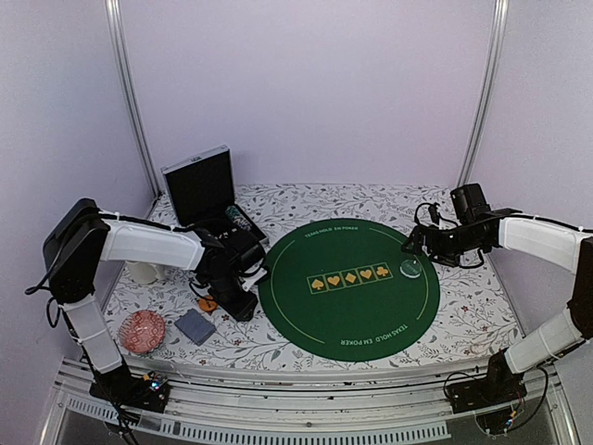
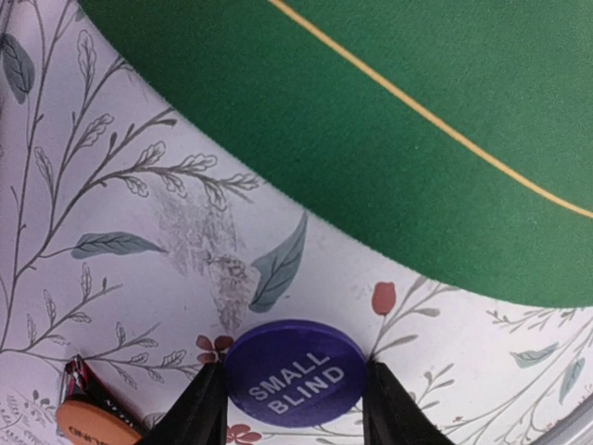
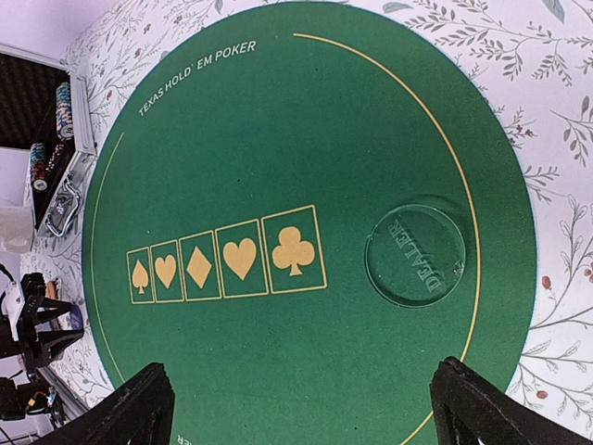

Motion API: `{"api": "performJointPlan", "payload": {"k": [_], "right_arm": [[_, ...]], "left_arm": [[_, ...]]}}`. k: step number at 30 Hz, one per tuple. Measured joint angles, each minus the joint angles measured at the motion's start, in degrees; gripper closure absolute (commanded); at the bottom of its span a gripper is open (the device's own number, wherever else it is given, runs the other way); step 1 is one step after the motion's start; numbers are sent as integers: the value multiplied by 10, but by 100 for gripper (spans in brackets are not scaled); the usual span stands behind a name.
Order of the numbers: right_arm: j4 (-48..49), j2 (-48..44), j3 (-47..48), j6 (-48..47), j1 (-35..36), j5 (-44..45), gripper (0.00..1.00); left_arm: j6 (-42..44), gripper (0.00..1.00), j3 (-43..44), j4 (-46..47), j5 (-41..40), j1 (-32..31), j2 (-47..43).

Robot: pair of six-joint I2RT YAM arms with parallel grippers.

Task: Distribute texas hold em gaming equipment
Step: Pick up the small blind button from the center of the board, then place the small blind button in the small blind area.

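My left gripper is shut on a purple "SMALL BLIND" button that rests on the floral cloth just off the left edge of the green poker mat. An orange button lies beside it and also shows in the left wrist view. A blue-grey card deck lies nearer the front. My right gripper is open and empty, above the mat near the pale-green "DEALER" button, which lies on the mat's right side. Striped chips sit in the open case.
A red patterned round object lies at the front left. A cream mug stands behind my left arm. The mat carries five printed suit boxes. White frame posts stand at the back corners.
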Motion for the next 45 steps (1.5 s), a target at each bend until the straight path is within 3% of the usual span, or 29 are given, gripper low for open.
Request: {"api": "performJointPlan", "payload": {"k": [23,29,45], "right_arm": [[0,0,0,0,0,0,1],[-3,-8,0,0,0,-1,1],[-10,-23,-1,0,0,-1,1]], "left_arm": [[-1,71,18,-6,23,-9,-21],[2,73,74,12,50,-18,-6],[29,73,233,17,78,-151,155]]}}
